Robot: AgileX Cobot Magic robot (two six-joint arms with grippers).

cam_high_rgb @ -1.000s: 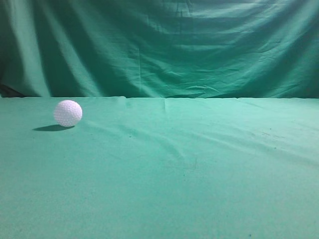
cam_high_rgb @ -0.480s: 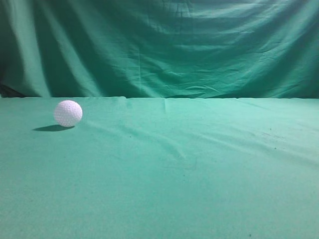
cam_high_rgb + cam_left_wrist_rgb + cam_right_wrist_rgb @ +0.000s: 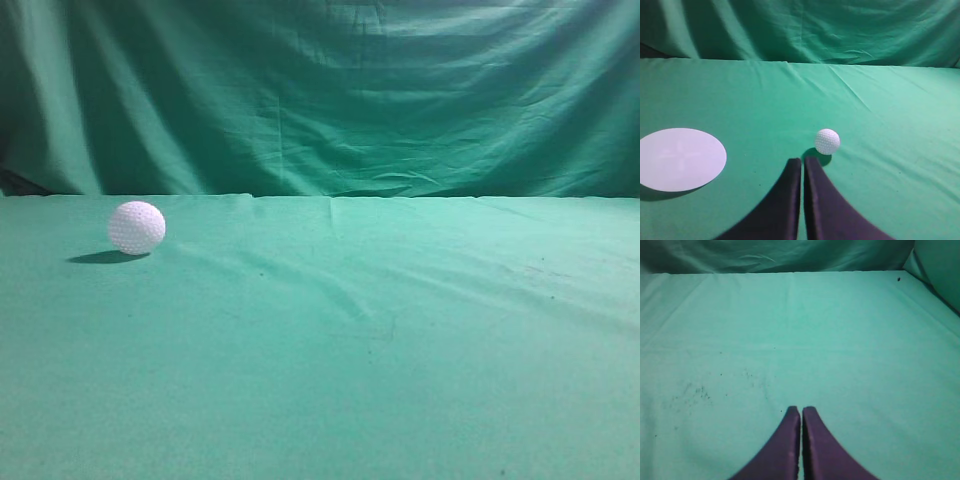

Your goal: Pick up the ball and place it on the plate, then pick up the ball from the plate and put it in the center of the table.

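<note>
White dimpled ball [image 3: 827,141] rests on green cloth table [image 3: 880,100], at 1 o'clock just beyond the left gripper [image 3: 802,161]. Likely light, hard, prone to rolling; grip across its widest girth. Plate [image 3: 680,158], at 9 o'clock, holds nothing. Both grippers empty, fingers pressed together; right gripper [image 3: 801,410].

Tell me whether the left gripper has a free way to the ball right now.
Probably yes. In the left wrist view the ball lies on bare cloth just ahead and slightly right of the left gripper, nothing between them. The jaws are shut, so they must open first.
</note>
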